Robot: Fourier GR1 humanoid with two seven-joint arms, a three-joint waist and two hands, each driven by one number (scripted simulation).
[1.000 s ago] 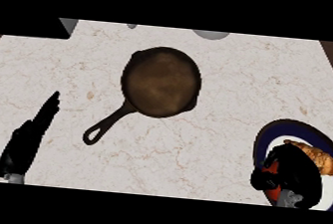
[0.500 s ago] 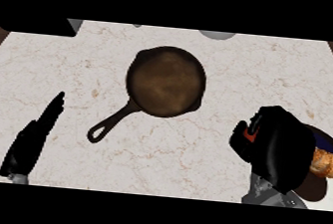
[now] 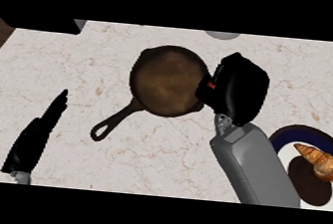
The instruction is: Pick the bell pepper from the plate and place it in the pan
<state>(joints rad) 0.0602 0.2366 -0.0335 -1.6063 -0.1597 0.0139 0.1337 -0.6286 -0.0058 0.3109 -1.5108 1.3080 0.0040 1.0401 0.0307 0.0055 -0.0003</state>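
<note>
Hovering at the pan's right rim, my right hand [image 3: 236,87] is curled round the bell pepper [image 3: 210,83]. Only a sliver of red shows between my fingers on the side that faces the pan [image 3: 164,81]. The pepper is off the plate [image 3: 288,138], which sits at the right edge of the tabletop [image 3: 70,65] with a croissant [image 3: 326,163] lying on it. I judge the pick done and the carry nearly over: this is the placing step. My hand overlaps the pan's edge but is not yet over its middle. The next move calls for a little more travel to the left, so the pepper hangs over the dark bowl and not the rim, then a lowering and an opening of the fingers. My left hand [image 3: 34,137] rests open at the lower left, well apart from the pan's handle [image 3: 113,122].
</note>
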